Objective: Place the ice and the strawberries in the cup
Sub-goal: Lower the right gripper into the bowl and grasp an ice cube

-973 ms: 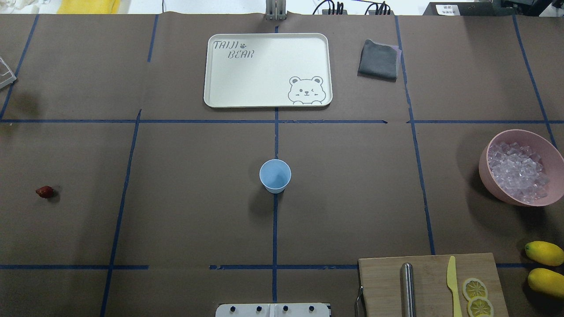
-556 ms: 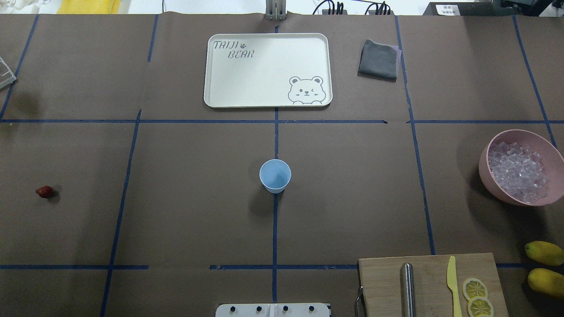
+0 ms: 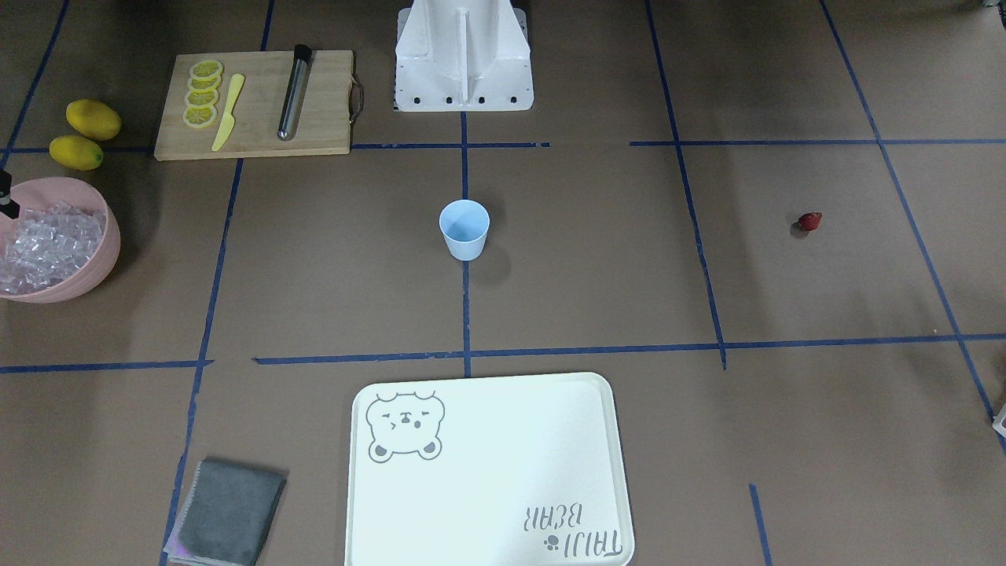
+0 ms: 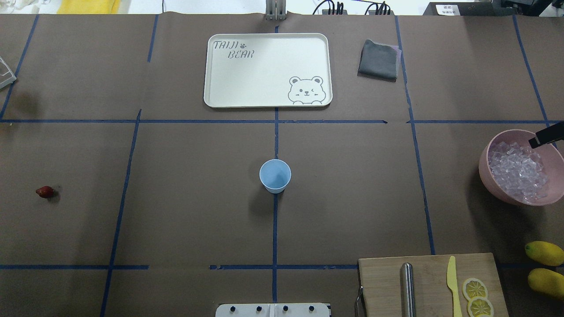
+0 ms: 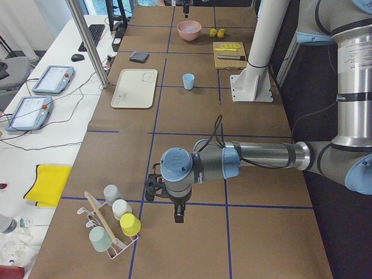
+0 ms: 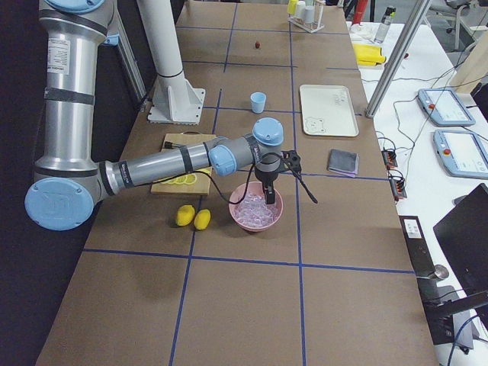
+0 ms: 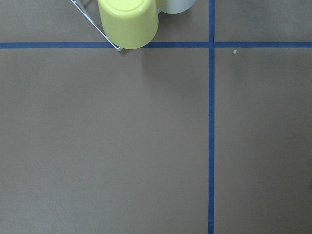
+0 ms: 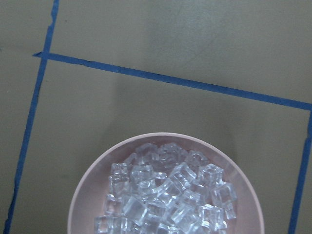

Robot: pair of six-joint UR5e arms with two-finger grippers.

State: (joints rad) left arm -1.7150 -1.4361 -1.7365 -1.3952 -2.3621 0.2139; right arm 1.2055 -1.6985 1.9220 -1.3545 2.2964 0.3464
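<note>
**Over the ice bowl: right arm poised, cup empty**

At the centre of the surface (image 4: 198, 198), the light blue cup (image 4: 275, 175) stands upright and empty on a blue tape line. The ice (image 4: 517, 172), a heap of small clear cubes, fills a pink bowl (image 4: 484, 166) well off to the robot's right. The single dark red strawberry (image 4: 45, 191) lies alone on the far left side, well apart from the cup.

The right gripper (image 6: 269, 197) hovers just above the ice, pointing down. Only a dark tip of it shows at the edge of the overhead view, so you cannot tell how wide its jaws stand. The left gripper (image 5: 178, 216) hangs beside a rack of upturned cups (image 5: 113, 224) at the surface's left end (not far from the strawberry). Its jaws cannot be judged either, and its wrist camera shows nothing of them.

Judging by the layout, nothing is in the cup yet, and picking up ice is the step in hand. Expect the cubes to be hard, light and slippery. They will likely squirt sideways if pinched on a corner, so take one cube from the top of the heap across two flat opposite faces. The strawberry looks soft; close gently around its widest part, not the green top. The cup is light and may tip, so release from directly above its mouth.
</note>
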